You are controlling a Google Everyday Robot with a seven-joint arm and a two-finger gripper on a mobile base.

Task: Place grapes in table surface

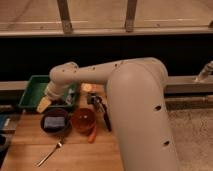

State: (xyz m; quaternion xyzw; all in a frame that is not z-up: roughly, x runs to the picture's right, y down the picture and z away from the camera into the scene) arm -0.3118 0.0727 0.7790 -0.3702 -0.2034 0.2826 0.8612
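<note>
- The gripper (45, 104) hangs low over the front rim of the green tray (29, 89), its pale fingers (43, 106) spread apart with nothing visibly held between them.
- Just in front of the fingers, near the left edge of the table surface (75, 156), sits a dark bowl (54, 131) holding a blue-grey sponge (53, 121).
- An orange-red bowl (82, 120) stands just beside the dark bowl on its right; whether the two rims touch cannot be told.
- The grapes cannot be picked out with certainty. They are not seen in the gripper, and the only candidates are a dark lump in the green tray beside the gripper and a dim dark lump (94, 100) on the wood just behind the orange-red bowl.
- A black utensil (105, 117) runs from that lump toward the front, along the right side of the orange-red bowl, with an orange strip (92, 134) lying by the bowl's front.
- A fork (50, 152) lies aslant near the front left corner.
- The tray fills the back left corner; a pale orange round object (87, 87) rests beside it at the back edge.
- The cream arm (135, 100) sweeps in from the right, bends above the tray and drops to the gripper.
</note>
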